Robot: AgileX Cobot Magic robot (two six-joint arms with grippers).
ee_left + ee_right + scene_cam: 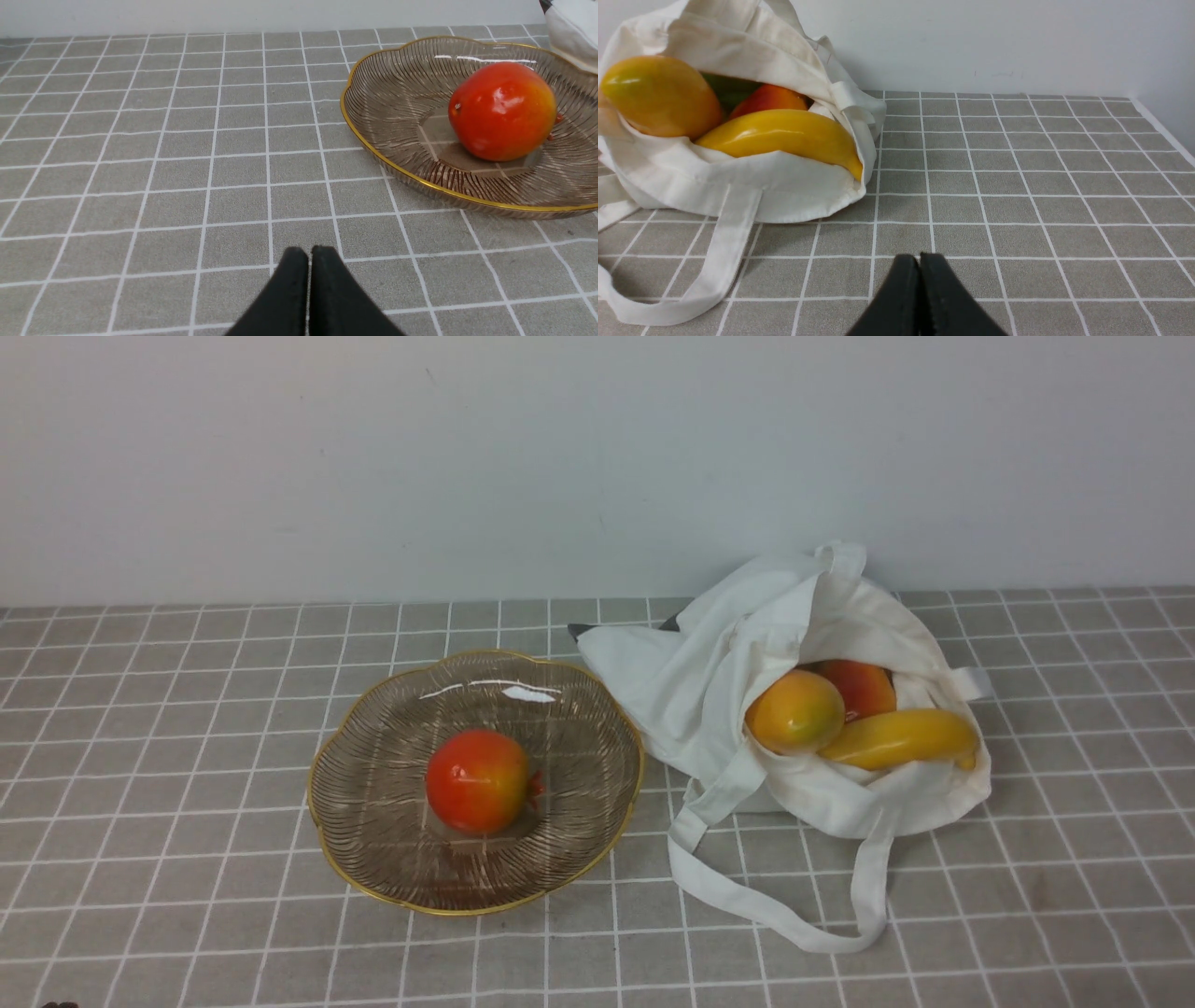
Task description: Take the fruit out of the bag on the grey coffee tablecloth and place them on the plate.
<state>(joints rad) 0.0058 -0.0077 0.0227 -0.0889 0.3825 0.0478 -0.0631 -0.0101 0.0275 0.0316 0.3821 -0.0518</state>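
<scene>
The white cloth bag point(709, 681) lies open on the grey checked tablecloth point(187, 709), right of the plate point(373, 877). In its mouth sit a yellow-orange round fruit point(794, 711), a red-orange mango-like one point(864, 687) and a yellow banana point(901, 738). A round red-orange fruit point(478, 781) rests in the gold-rimmed glass plate. The left gripper point(309, 254) is shut and empty over bare cloth, well short of the plate point(373, 154). The right gripper point(919, 260) is shut and empty, beside the bag point(738, 196) and banana point(784, 135). Neither gripper shows in the front view.
A pale wall stands close behind the table. The bag's long strap handles point(794, 924) loop over the cloth towards the front. In the right wrist view the cloth's edge point(1162, 126) runs along a side wall. A dark object point(579, 629) peeks out behind the bag.
</scene>
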